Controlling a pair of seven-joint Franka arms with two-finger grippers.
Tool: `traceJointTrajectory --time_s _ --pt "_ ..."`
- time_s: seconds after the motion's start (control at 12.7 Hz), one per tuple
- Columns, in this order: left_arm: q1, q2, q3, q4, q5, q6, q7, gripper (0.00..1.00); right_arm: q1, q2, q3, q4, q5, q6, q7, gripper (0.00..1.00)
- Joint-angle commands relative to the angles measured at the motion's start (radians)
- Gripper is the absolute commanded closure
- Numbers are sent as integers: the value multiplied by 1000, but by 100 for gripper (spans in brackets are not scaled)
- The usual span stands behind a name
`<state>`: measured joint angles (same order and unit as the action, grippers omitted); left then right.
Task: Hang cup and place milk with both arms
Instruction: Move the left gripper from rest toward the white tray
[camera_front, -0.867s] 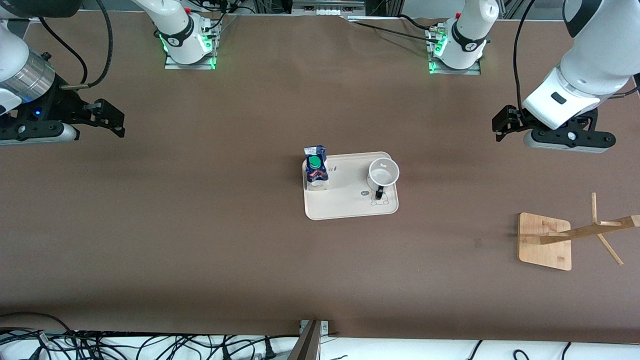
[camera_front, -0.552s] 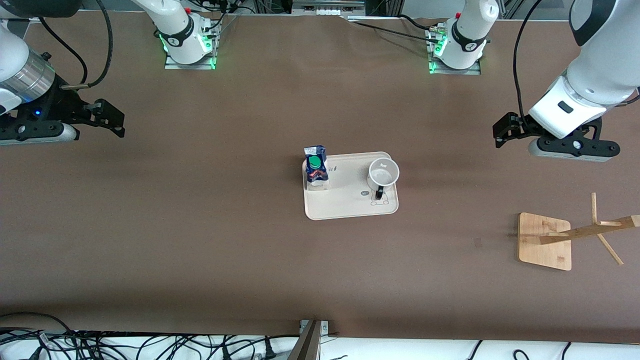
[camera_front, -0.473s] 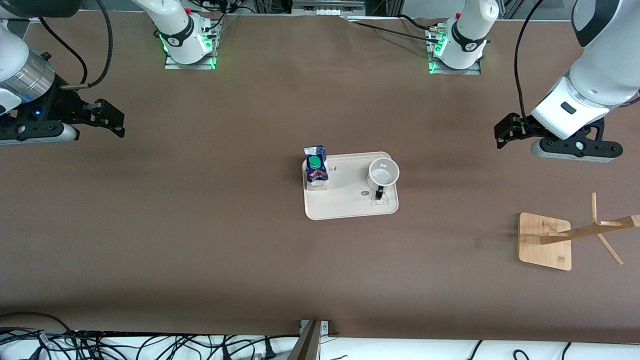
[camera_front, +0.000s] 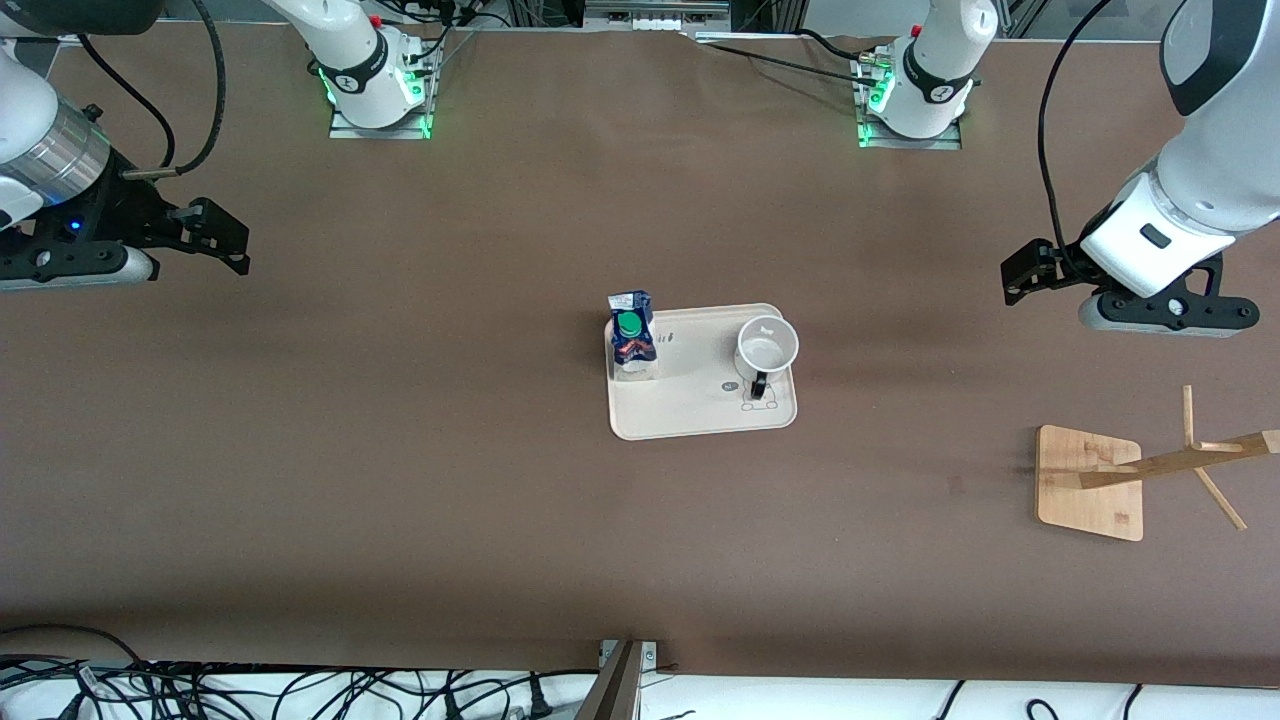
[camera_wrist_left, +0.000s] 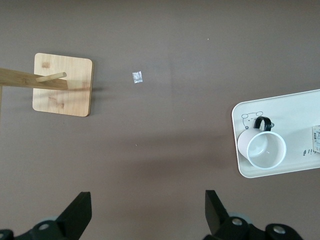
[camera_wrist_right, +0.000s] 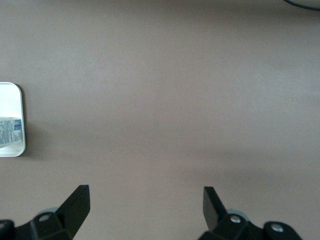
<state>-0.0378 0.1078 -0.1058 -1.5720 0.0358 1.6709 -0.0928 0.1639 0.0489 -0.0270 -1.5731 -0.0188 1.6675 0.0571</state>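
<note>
Hovering apart over bare tabletop (camera_front: 400, 480), both pincers, left (camera_wrist_left: 147, 210) and right (camera_wrist_right: 145, 205), gape empty; cup (camera_front: 767, 348) and milk (camera_front: 632, 335) share the tray (camera_front: 700, 415), so a sloppy reach could topple either.

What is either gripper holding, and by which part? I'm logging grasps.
Nothing. Left gripper and right gripper are open over bare table; cup and milk stand on the tray.

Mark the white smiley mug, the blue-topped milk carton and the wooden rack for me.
White mug with black loop handle (camera_front: 767, 348): front view, inside of the bowl.
Blue-topped gable milk carton (camera_front: 631, 325): front view, green cap.
Wooden mug rack (camera_front: 1088, 483): front view, flat square base.
</note>
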Motion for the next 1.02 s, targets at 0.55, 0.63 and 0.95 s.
traceJointTrajectory --time_s 0.55,0.63,0.95 --pt "-20 46 -15 41 -13 -22 -15 0 22 -1 -2 16 0 -6 3 0" --pt "-28 47 -15 47 -13 -22 -16 0 22 -1 -4 15 2 -6 3 0" --pt "-69 47 -15 49 -13 -16 -21 0 13 0 -11 15 68 -6 0 0"
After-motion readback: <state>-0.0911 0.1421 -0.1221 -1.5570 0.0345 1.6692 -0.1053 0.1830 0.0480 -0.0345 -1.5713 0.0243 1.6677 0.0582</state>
